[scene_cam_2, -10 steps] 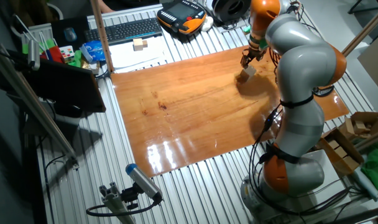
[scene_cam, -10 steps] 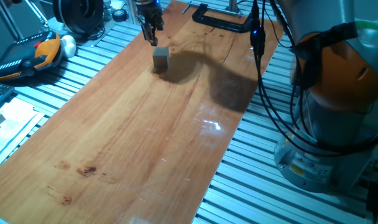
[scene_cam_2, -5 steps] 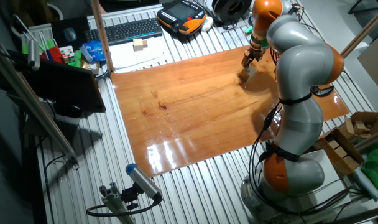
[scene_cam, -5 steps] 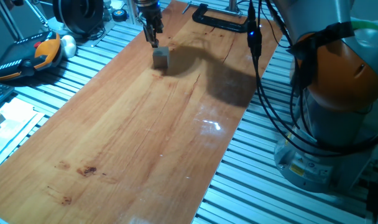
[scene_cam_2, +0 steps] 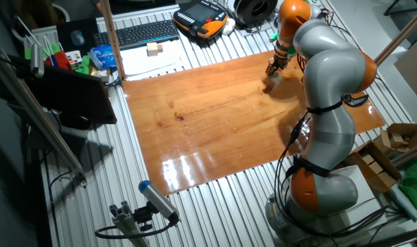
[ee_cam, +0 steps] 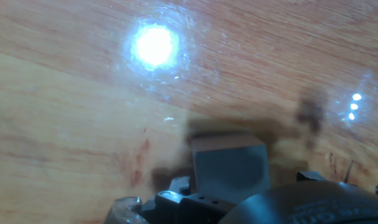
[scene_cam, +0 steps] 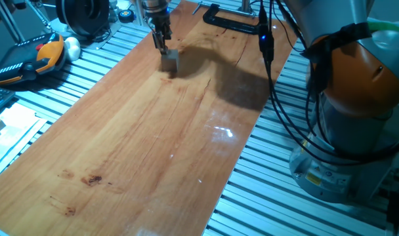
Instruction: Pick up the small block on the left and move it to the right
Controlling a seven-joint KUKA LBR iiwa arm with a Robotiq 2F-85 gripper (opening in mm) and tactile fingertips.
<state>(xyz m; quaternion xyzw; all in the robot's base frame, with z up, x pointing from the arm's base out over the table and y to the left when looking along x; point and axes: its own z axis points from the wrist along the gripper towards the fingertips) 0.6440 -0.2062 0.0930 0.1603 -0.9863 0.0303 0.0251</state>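
The gripper (scene_cam: pixel 163 48) hangs just above the small block (scene_cam: pixel 170 60), which sits untouched below its fingertips; the fingers are fully open. Grasp, lift and move remain.

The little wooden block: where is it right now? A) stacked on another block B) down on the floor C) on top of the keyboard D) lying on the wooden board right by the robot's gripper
D: the small block lies on the wooden board, just below the tips of the gripper; the hand view also shows it lying on the wood.
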